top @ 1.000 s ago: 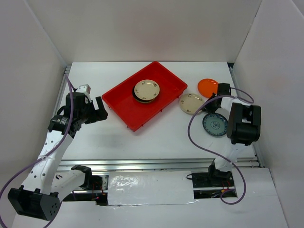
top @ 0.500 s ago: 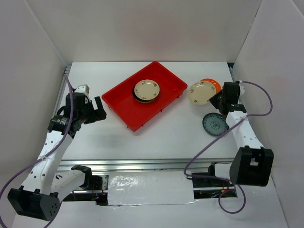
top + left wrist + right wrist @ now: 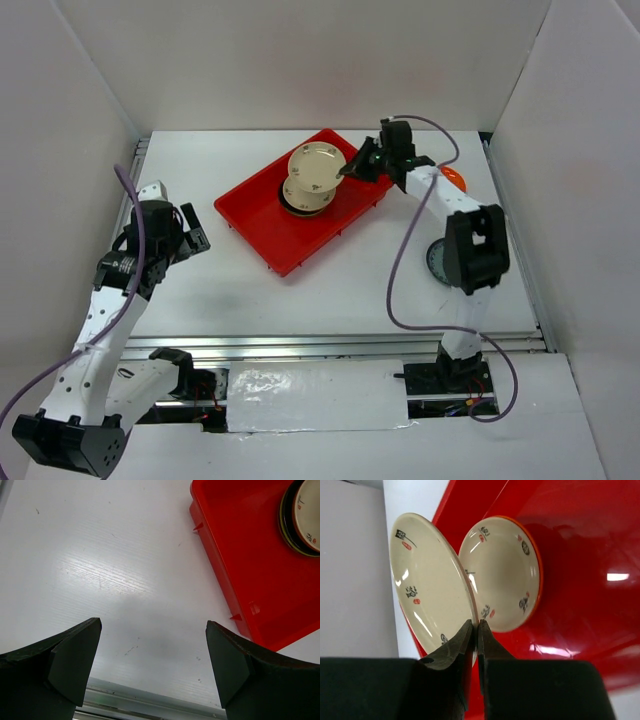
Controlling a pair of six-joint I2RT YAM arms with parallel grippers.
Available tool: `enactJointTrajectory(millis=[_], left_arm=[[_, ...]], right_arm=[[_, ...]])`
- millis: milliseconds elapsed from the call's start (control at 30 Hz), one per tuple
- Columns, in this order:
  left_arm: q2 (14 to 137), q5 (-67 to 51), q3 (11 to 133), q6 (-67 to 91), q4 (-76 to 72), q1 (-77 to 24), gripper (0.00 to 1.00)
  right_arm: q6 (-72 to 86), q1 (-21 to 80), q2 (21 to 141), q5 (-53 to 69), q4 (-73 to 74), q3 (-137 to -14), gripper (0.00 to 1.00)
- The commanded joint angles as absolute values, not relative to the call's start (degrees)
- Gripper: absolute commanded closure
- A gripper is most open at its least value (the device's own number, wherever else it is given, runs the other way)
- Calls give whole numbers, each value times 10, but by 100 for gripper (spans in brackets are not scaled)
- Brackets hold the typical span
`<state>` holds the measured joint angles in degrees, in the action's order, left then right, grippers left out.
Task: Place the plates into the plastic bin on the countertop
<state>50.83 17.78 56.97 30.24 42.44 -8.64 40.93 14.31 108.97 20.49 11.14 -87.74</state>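
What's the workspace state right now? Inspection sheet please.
Surface: white countertop, faint scuffs.
Job's things: red bin holds a plate stack; beige plate held tilted over it; orange plate and blue-white plate outside the bin, partly hidden.
Clutter: nothing seen.
End effectors: left end effector open, empty; right end effector shut on beige plate's rim.
Cables: purple cables loop off both arms.
Surroundings: white walls.
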Motion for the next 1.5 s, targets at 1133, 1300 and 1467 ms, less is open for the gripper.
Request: enactJointTrajectory(millis=[1133,1300,1467], left_arm=[[517,155,575,294,413,-83,1],[515,163,577,298,417,-83,1],[519,147,577,295,415,-83,1]], right_arm=[[370,142,862,-56,246,-861,0],[400,5,734,-101,325,-689,0],[413,-148,608,-102,335,-498,0]])
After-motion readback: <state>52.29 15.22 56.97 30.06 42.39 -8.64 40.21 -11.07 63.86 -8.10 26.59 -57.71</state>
